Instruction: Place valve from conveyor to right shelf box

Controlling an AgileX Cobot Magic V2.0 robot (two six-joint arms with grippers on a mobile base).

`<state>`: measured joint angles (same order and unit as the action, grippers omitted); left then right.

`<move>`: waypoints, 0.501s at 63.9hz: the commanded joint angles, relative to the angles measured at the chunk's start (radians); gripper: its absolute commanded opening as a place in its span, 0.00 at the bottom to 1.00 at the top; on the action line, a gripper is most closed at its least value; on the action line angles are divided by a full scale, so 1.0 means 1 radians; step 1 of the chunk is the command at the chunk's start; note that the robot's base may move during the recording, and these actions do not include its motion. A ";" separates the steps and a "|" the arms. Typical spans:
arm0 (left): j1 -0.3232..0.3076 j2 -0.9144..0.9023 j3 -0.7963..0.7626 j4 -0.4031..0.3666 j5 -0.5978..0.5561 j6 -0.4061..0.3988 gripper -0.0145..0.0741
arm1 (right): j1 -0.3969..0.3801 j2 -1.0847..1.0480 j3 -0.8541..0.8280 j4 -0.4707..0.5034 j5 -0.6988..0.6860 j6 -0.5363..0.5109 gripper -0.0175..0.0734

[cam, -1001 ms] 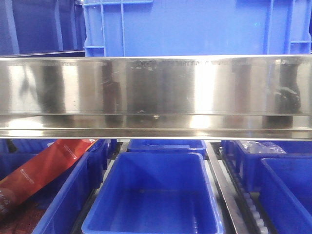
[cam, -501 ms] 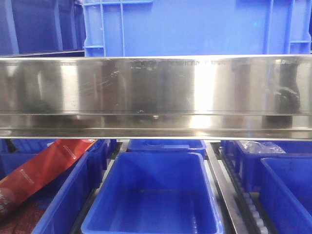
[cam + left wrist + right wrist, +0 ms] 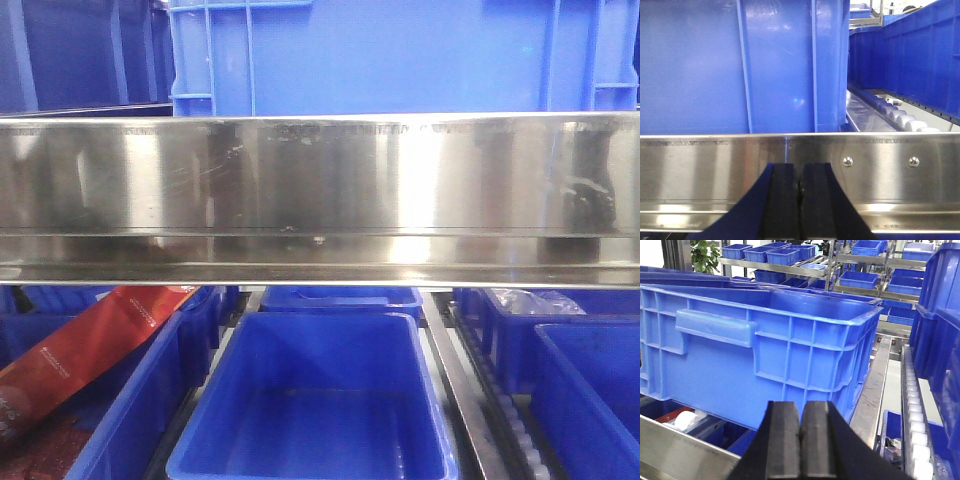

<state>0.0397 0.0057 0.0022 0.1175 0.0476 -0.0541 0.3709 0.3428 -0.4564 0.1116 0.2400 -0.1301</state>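
Note:
No valve and no conveyor belt show in any view. My left gripper (image 3: 800,172) is shut and empty, its black pads pressed together in front of a steel shelf rail (image 3: 880,165). My right gripper (image 3: 800,412) is shut and empty, raised in front of a large blue crate (image 3: 765,345) on the shelf. In the front view neither gripper shows; an empty blue shelf box (image 3: 315,400) sits below the steel rail (image 3: 320,190), with another blue box (image 3: 585,390) to its right.
A big blue crate (image 3: 740,65) fills the left wrist view behind the rail. White shelf rollers (image 3: 900,117) run at its right. A red packet (image 3: 90,345) lies in the left bin. Further shelves with blue bins (image 3: 785,255) stand behind.
The front view has shifted very slightly; nothing else visibly moved.

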 commanded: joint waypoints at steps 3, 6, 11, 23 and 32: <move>0.001 -0.006 -0.002 -0.003 -0.020 -0.007 0.04 | 0.001 -0.004 0.003 -0.007 -0.027 -0.003 0.01; 0.001 -0.006 -0.002 -0.003 -0.020 -0.007 0.04 | 0.001 -0.004 0.003 -0.007 -0.027 -0.003 0.01; 0.001 -0.006 -0.002 -0.003 -0.020 -0.007 0.04 | 0.001 -0.004 0.003 -0.007 -0.027 -0.003 0.01; 0.001 -0.006 -0.002 -0.003 -0.020 -0.007 0.04 | 0.001 -0.004 0.003 -0.007 -0.027 -0.003 0.01; 0.001 -0.006 -0.002 -0.003 -0.020 -0.007 0.04 | 0.001 -0.004 0.003 -0.007 -0.027 -0.003 0.01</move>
<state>0.0397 0.0057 0.0022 0.1175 0.0476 -0.0541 0.3709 0.3428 -0.4564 0.1116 0.2400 -0.1301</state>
